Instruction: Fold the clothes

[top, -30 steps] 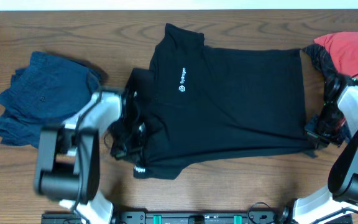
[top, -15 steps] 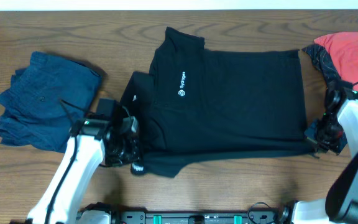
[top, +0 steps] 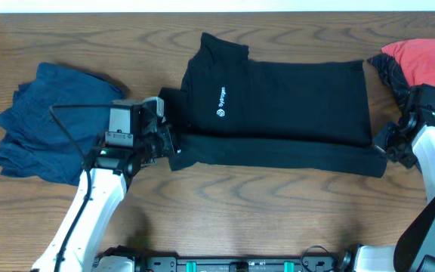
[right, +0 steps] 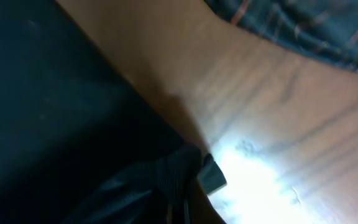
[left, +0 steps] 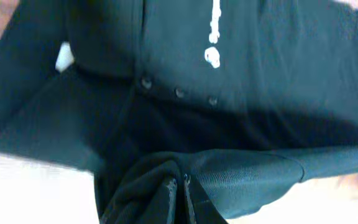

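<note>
The black short-sleeved shirt (top: 278, 98) lies flat mid-table, its white chest logo (top: 221, 102) facing up, its near long edge folded up into a band. My left gripper (top: 165, 143) is shut on the shirt's near left corner. In the left wrist view the fabric (left: 166, 93) bunches between the fingers (left: 180, 193), with buttons and logo above. My right gripper (top: 387, 147) is shut on the near right corner. The right wrist view shows dark fabric (right: 73, 124) pinched at the fingers (right: 182, 199).
A navy garment (top: 51, 121) lies crumpled at the left. A red garment (top: 425, 64) over dark plaid cloth (top: 391, 75) sits at the far right. The plaid also shows in the right wrist view (right: 303, 25). Bare wood lies along the front edge.
Both grippers have carried the shirt's near edge away from the front of the table, folding it over the body. The loose sleeve at the near left still hangs out.
</note>
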